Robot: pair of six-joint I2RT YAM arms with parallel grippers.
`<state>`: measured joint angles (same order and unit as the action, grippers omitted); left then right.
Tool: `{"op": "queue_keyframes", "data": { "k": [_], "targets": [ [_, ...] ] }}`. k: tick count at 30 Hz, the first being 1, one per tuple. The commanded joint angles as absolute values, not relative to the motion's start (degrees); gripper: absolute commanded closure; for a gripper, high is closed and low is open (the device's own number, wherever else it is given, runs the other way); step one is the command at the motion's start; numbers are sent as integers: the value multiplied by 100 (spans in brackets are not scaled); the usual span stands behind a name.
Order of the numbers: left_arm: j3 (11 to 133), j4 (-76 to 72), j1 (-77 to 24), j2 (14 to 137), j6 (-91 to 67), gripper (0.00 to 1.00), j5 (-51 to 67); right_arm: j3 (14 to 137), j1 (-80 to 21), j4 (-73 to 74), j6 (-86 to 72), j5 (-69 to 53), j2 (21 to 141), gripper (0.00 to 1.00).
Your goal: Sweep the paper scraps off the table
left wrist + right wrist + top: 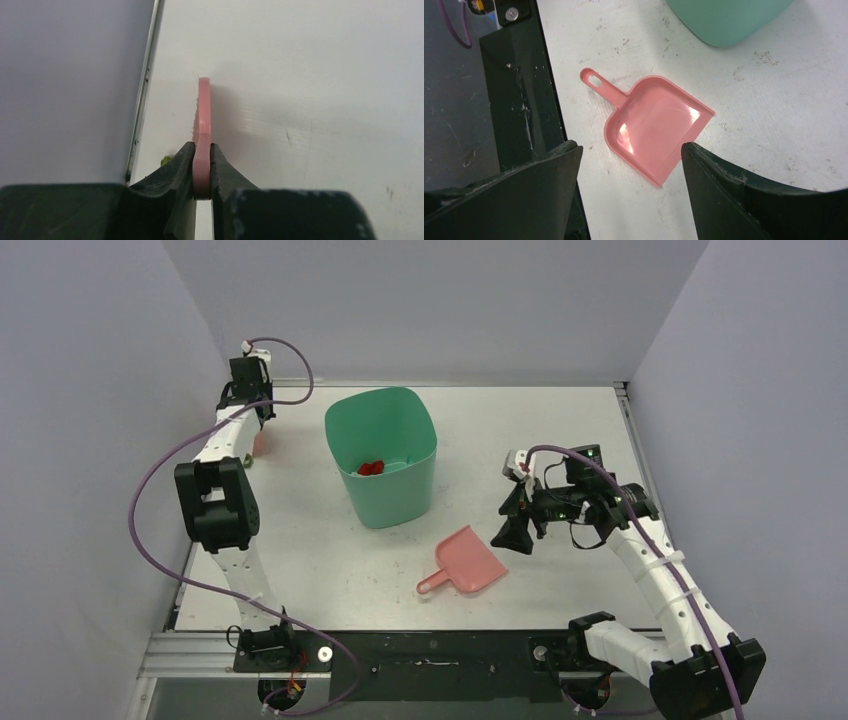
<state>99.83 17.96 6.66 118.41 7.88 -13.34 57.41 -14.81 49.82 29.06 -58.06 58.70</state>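
My left gripper (257, 432) is at the table's (560, 420) far left edge, shut on the pink brush (259, 446). In the left wrist view the fingers (202, 146) clamp the brush's thin pink handle (203, 107), which stands edge-on over the table (325, 100). An olive green paper scrap (165, 160) lies just left of the fingers by the metal edge; it also shows in the top view (247, 462). Red scraps (372, 468) lie inside the teal bin (381, 455). My right gripper (515, 533) is open and empty, just right of the pink dustpan (465, 562); the right wrist view shows the gripper (629, 150) above the dustpan (654, 127).
The teal bin stands mid-table, its base at the top of the right wrist view (724, 20). The grey wall (65, 85) runs close along the left gripper's left side. The black base rail (519, 100) borders the table's near edge beside the dustpan's handle.
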Motion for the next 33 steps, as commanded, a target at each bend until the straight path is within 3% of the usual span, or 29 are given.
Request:
{"op": "queue_keyframes", "data": {
  "k": [1,8,16,23,28,33],
  "targets": [
    [8986,2126,486,10699,464,100,-977,6011,-1835,5270,3519,-5227,6079,26],
    [7233,2410,-171,9186,108,100,-1159,5992,-2387,5079,3568,-4671,5948,26],
    [7181,2190,-353,7923,682,100,-2316,5851,-2495,4975,3283,-4678,5492,26],
    [7483,1307,-204,8882,1842,100,-3879,5825,-2503,5009,3331,-4517,5336,26],
    [8070,1469,-167,10131,1644,100,-3841,5707,-2618,4977,3259,-4373,5395,26],
    [7915,1351,-159,10526,1484,100,-3664,5568,-2974,5077,3462,-4107,5301,25]
  ]
}}
